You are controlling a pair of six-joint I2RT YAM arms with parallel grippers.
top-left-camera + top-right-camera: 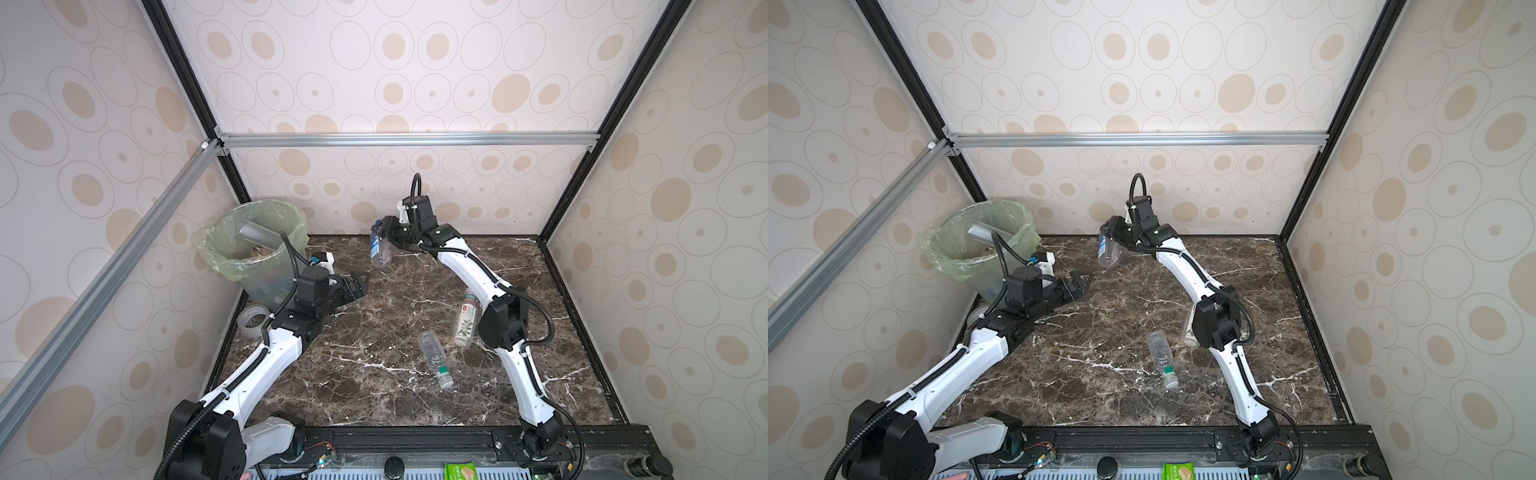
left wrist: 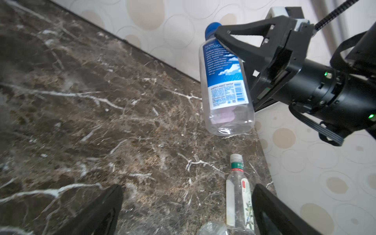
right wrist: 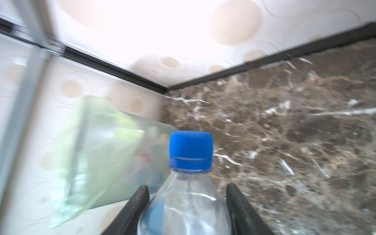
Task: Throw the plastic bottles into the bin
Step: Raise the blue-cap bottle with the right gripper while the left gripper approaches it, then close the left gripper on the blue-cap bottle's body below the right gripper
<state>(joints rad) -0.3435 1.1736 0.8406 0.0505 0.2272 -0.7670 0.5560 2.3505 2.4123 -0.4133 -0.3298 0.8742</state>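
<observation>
Marble table [image 1: 365,345]: R gripper [image 1: 385,233] clamps blue-cap bottle [image 1: 380,249] by neck, hanging cap-up near far edge; bin [image 1: 210,249] stands at far-left corner, so carry prob. goes left. L gripper [image 1: 358,286] wide, empty, beside bin.

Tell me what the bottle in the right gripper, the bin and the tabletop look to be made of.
The blue-capped bottle: clear glossy plastic, apparently thin; the background shows through its base.
The bin: translucent plastic wall, lined with a wrinkled pale green film bag.
The tabletop: brown marble look, white veins, slight sheen; real stone or printed laminate, cannot tell.
</observation>
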